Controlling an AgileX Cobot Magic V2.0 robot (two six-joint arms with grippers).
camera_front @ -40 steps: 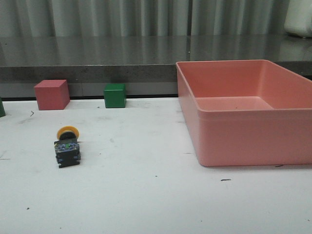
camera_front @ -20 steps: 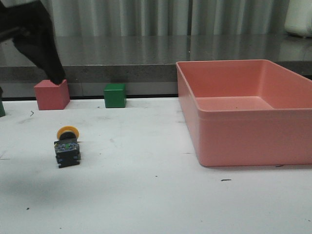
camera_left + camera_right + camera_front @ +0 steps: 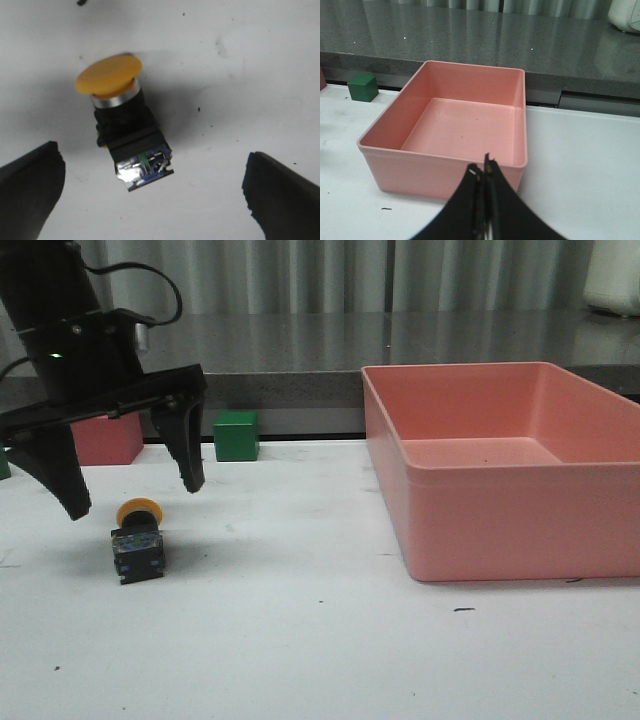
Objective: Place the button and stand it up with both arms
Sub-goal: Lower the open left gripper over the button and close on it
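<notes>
now the left gripper [image 3: 128,498] has swung in above the button [image 3: 137,539], fingers spread wide and not touching it (it lies on its side on the table [image 3: 300,640]). grasp looks next; right gripper [image 3: 483,200] stays pressed together near the pink bin [image 3: 445,162].

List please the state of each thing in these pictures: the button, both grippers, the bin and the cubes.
button: lying on its side on the table, not gripped
left gripper: open, above the button, jaws spread to either side
right gripper: shut, holding nothing
pink bin: upright, empty
green cube: resting flat at the table's far edge
pink cube: resting flat, partly hidden behind the left arm
</notes>
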